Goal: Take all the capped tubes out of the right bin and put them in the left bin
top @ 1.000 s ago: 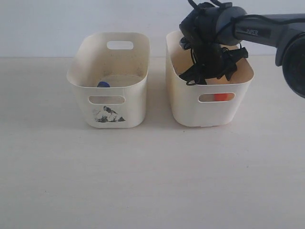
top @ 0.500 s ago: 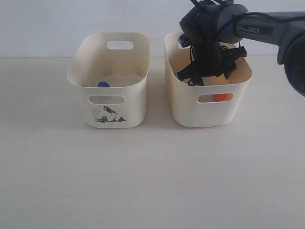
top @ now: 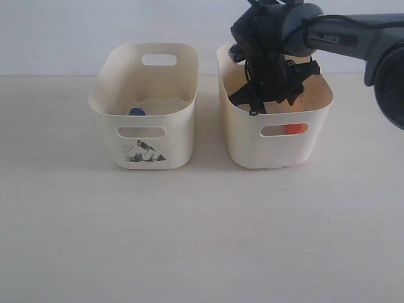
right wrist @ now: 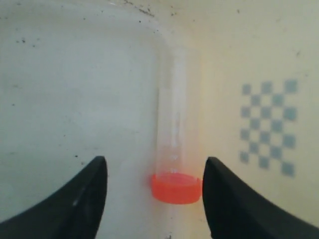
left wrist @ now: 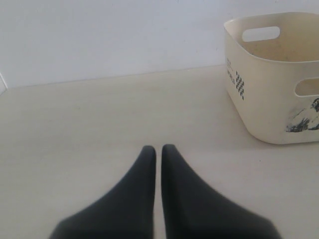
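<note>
inside right bin [top: 278, 149], right arm [top: 344, 39] angled down, right tool [right wrist: 155, 163] spread wide astride orange-capped tube [right wrist: 175, 134].

Two cream bins stand on one worktop [top: 189, 240]: the left bin [top: 177, 142], toward nine o'clock in the exterior view, and the right bin [top: 246, 142], toward three o'clock. Two capped tubes show: one blue-capped tube [top: 136, 112] in the left bin, only its cap visible, and one orange-capped tube [right wrist: 175, 149] in the right bin. Whether the arm hides more cannot be told. The exterior view shows three oval handle slots [top: 141, 132], two on the left bin and one on the right bin. There is one bird print [top: 144, 151]. There are two tools, the left tool [left wrist: 155, 149] and the right tool [right wrist: 154, 169], each with two dark fingers. Each wrist view shows one checker patch [right wrist: 266, 127].
</note>
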Motion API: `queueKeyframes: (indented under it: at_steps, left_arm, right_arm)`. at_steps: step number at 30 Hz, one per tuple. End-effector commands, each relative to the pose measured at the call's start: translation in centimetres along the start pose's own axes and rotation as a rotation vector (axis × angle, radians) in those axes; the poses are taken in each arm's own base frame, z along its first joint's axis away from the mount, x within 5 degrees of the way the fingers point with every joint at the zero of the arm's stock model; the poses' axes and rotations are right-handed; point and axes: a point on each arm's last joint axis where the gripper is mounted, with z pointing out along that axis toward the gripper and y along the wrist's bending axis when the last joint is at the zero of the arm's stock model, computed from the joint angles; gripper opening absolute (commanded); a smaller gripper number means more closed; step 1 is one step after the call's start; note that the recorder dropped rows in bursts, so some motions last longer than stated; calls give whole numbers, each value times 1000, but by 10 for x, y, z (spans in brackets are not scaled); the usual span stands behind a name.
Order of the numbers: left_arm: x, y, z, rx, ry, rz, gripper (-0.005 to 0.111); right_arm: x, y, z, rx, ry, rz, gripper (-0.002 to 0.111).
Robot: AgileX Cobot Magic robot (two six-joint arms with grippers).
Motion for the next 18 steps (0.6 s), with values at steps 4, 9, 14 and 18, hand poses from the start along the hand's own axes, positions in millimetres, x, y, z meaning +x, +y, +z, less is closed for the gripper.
queueKeyframes:
  at_steps: [4,9,14,18]
  left_arm:
    - [-2,0,0,2,-15,-23,4]
    - [-2,0,0,2,-15,-23,4]
    - [-2,0,0,2,-15,-23,4]
    - [-2,0,0,2,-15,-23,4]
  right_arm:
    - [-4,-2,-8,-9,-38,10,53]
    - [-5,-2,-7,-12,-55,6,53]
    - [-4,0,-2,1,-47,-7,53]
    - [-1,2,5,11,-26,-16,53]
